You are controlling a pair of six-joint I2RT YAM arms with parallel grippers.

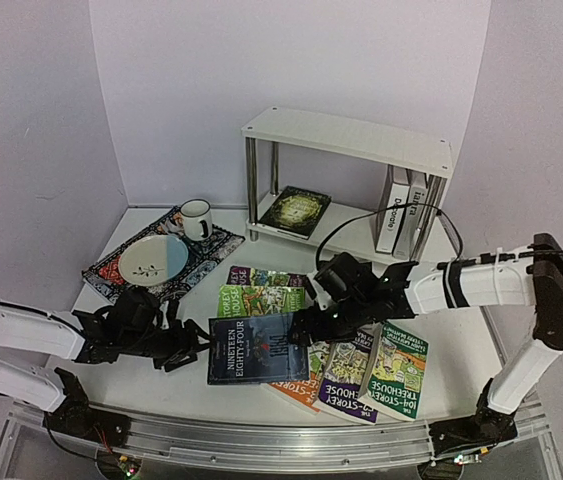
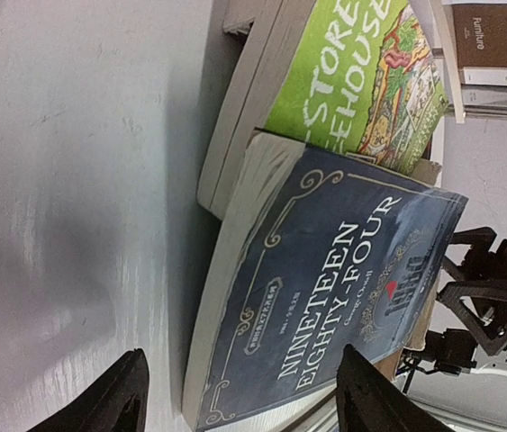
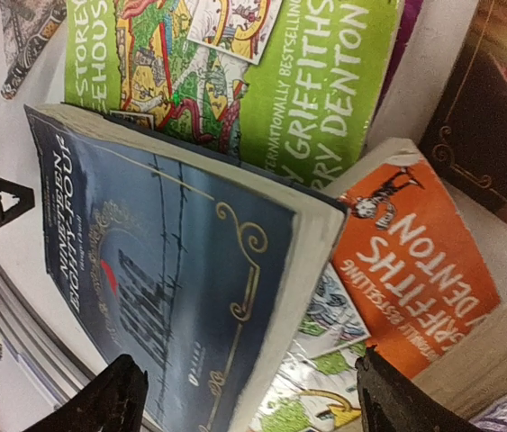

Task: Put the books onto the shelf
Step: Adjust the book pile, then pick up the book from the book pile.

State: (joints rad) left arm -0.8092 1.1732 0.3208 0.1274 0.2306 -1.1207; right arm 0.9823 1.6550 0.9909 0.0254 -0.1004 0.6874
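Between the spread fingers of the left pincer (image 2: 244, 396) and right pincer (image 3: 258, 400) sits the dark blue book (image 1: 256, 348), one edge in each. Better to close both evenly and lift it level toward the shelf (image 1: 346, 135) beyond.

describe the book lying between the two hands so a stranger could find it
Start at the white shelf at the back; a spread of paperbacks lies in front of it. The book sits on top at the spread's front left. It alone has a dark blue cover, titled Nineteen Eighty-Four, among bright green, orange and purple cartoon ones.
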